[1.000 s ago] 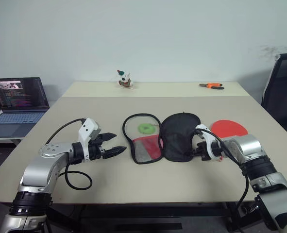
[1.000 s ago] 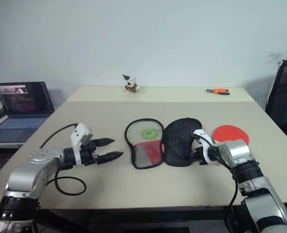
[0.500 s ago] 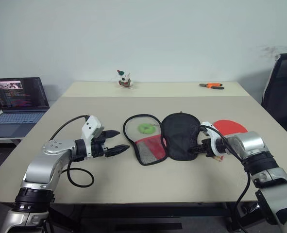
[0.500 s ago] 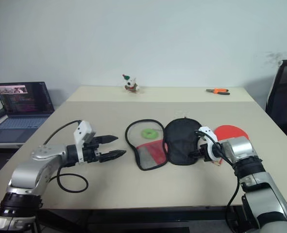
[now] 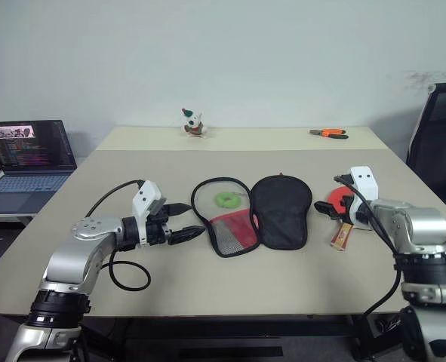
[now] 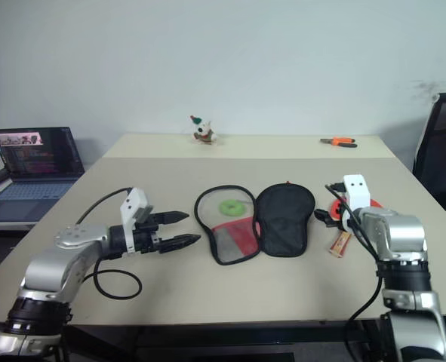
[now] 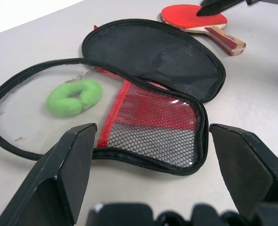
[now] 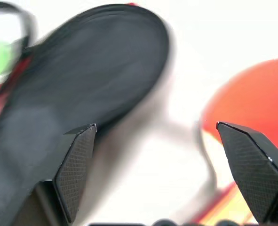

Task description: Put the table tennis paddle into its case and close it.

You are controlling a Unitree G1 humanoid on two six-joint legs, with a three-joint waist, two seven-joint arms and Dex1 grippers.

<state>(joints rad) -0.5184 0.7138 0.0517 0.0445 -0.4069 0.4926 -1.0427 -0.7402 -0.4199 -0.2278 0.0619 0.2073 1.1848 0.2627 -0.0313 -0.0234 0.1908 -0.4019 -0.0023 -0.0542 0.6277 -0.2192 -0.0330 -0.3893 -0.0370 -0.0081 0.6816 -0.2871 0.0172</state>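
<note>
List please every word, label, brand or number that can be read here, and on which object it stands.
None can be read.
Laptop: text on the screen, too small to read.
Case: no logo or lettering on the visible sides.
Paddle: handle stripes, no legible print.

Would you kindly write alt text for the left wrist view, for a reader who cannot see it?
An open case lies flat on a table, black flap folded back beside a red mesh half, with a green fob inside its zip outline. Beyond it lies a red paddle. The left gripper frames the view, jaws open.
</note>
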